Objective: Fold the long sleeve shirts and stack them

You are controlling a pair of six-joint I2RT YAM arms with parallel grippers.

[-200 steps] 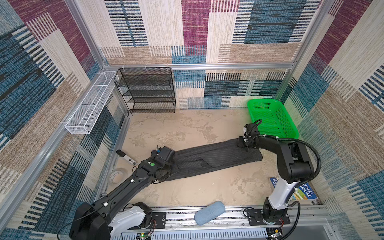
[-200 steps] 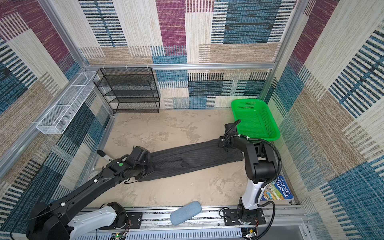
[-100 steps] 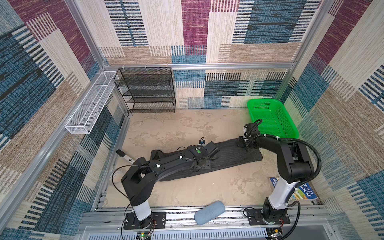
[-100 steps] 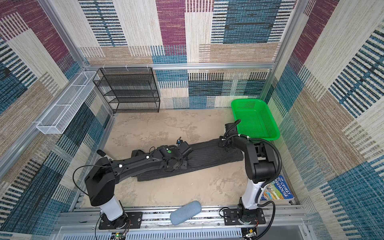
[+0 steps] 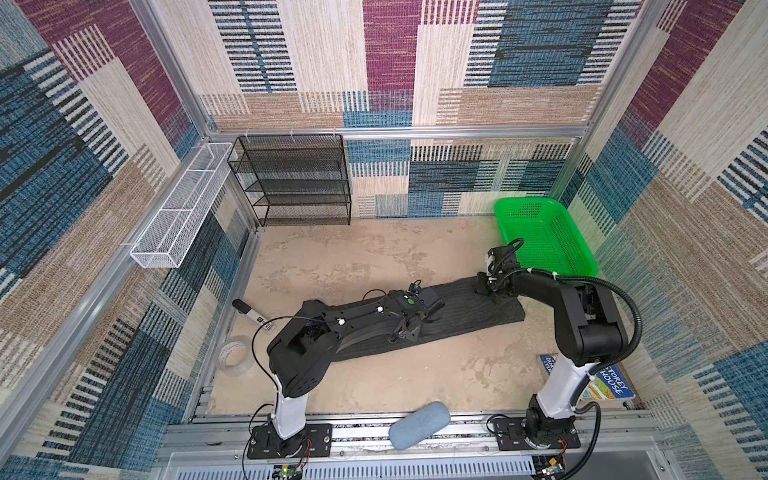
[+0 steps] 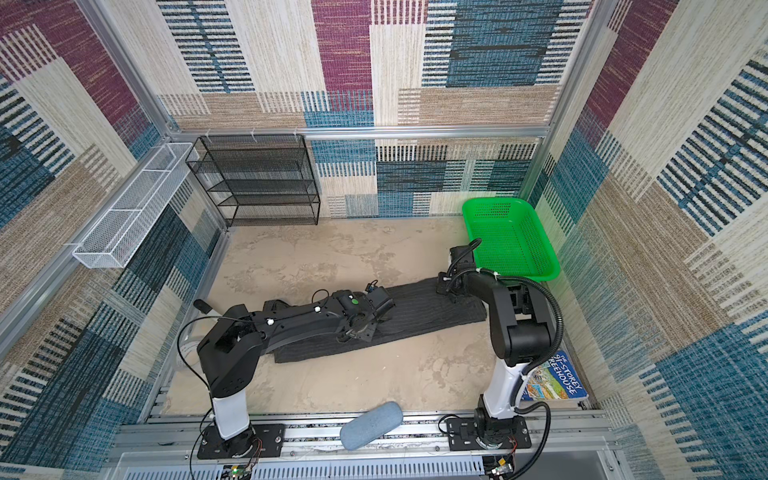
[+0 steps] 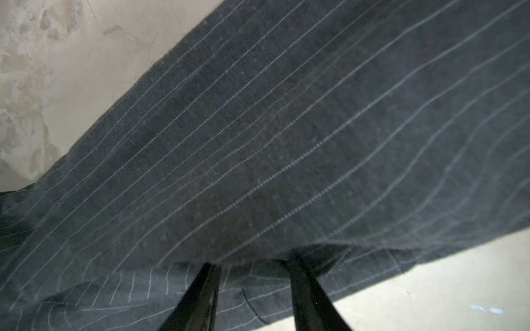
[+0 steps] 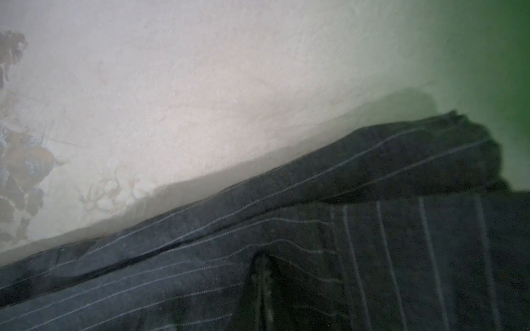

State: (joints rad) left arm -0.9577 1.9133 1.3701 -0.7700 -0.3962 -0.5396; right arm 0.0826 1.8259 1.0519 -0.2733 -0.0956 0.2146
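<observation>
The long sleeve shirt (image 5: 469, 316) (image 6: 432, 307), dark charcoal with thin pale pinstripes, lies as a long narrow strip across the beige table in both top views. My left gripper (image 5: 409, 332) (image 6: 357, 330) is low at the strip's near edge, about midway along it. In the left wrist view its jaws (image 7: 253, 259) stand apart, the tips tucked under a raised fold of the shirt (image 7: 286, 129). My right gripper (image 5: 484, 289) (image 6: 446, 286) sits on the strip's far right end. In the right wrist view it (image 8: 261, 258) is shut, with shirt fabric (image 8: 372, 172) puckered around it.
A green basket (image 5: 544, 237) stands just behind the right gripper. A black mesh shelf (image 5: 291, 178) and a white wire basket (image 5: 183, 208) are at the back left. A tape roll (image 5: 235, 355), a book (image 5: 606, 380) and a blue-grey pouch (image 5: 419, 424) lie near the edges.
My left gripper has travelled from the shirt's left end to its middle, the elbow folding back toward the base. The right arm and the shirt's outline have stayed put.
</observation>
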